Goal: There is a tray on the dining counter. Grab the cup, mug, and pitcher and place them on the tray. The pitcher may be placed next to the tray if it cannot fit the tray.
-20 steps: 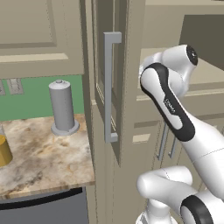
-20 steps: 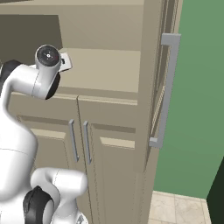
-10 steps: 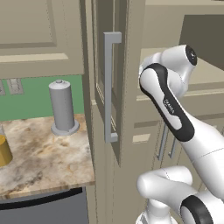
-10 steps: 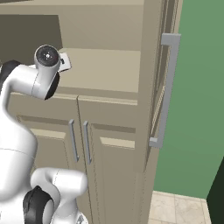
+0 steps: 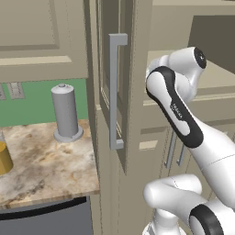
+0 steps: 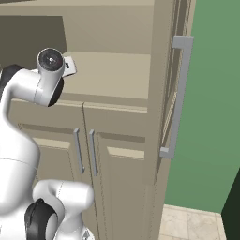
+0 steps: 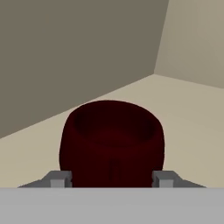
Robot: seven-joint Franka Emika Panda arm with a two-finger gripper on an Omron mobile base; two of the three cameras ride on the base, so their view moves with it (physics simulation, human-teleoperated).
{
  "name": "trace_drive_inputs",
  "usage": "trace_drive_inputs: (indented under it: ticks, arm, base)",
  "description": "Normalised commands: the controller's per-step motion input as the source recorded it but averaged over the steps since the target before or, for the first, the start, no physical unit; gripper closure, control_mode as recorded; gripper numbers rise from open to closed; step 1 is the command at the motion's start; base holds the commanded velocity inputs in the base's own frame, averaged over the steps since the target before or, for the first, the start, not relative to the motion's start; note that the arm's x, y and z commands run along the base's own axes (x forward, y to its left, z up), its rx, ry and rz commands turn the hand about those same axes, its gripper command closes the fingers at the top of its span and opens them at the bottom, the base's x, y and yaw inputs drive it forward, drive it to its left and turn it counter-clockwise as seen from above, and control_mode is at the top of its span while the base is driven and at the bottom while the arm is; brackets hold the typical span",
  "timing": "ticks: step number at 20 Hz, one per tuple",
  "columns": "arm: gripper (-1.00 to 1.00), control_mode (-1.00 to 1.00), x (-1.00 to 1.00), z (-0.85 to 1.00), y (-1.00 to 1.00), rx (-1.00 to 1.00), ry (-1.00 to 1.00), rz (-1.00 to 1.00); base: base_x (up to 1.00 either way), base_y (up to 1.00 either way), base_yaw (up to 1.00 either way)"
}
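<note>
Closing on the mug (image 7: 112,142) is the step I judge to be in hand — the squat dark red thing sits upright between my jaws, one grey fingertip (image 7: 59,179) at each flank, on a beige shelf in a corner niche. The gripper (image 7: 112,180) has its tips right at the mug's sides, but I cannot tell whether they are touching it or just clear, so I won't call it gripped.

Next, as I judge it, I need a firm squeeze, then a straight lift before backing out of the niche, since the wall stands close behind the mug.

Counting what I can see: one mug between the jaws; one grey canister (image 5: 66,113) on the marbled counter (image 5: 50,174); one yellow-orange vessel (image 5: 4,157) cut off at the frame edge — likely the pitcher; two tall bar handles (image 5: 115,91) on the open cabinet doors.
</note>
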Motion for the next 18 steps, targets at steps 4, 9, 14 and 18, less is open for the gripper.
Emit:
trace_drive_inputs:
  ticks: [4,9,14,18]
  arm:
    - [1.00,-1.00,0.00,0.00,0.00,0.00,0.00,0.00]
    - [1.00,-1.00,0.00,0.00,0.00,0.00,0.00,0.00]
    - [1.00,-1.00,0.03,0.00,0.00,0.00,0.00,-0.01]
    - [1.00,-1.00,0.00,0.08,0.00,0.01,0.00,0.00]
  base:
    - [0.00,0.00,0.00]
    - [0.00,0.00,0.00]
    - [0.00,0.00,0.00]
    - [0.00,0.00,0.00]
